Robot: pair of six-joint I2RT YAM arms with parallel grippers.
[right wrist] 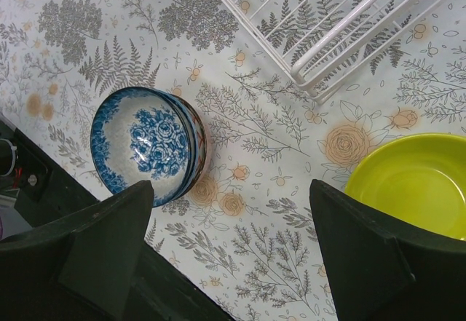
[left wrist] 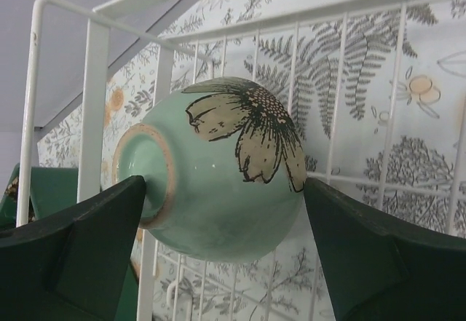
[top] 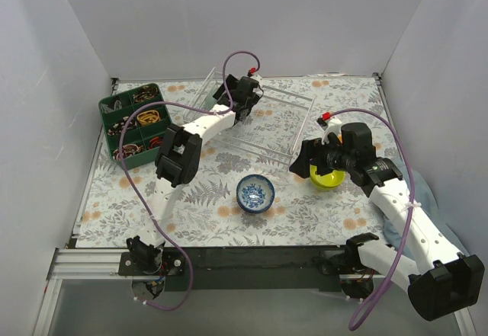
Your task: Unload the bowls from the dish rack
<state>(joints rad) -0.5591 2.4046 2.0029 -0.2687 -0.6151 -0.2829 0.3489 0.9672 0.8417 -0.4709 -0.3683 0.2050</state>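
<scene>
- Left tool (left wrist: 226, 184) clasps pale green bowl (left wrist: 218, 183), on its side inside dish rack (left wrist: 95, 102).
- Right tool (right wrist: 231, 190) released above table (right wrist: 255, 128); blue-and-white bowl (right wrist: 145, 146) beside one finger, lime-yellow bowl (right wrist: 411, 183) beside the other.

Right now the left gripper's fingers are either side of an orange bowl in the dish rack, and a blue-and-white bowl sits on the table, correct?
Not orange: the left wrist view shows the bowl between the fingers of the left gripper is pale green with a painted flower. The dish rack and the blue-and-white bowl on the table are right.
</scene>
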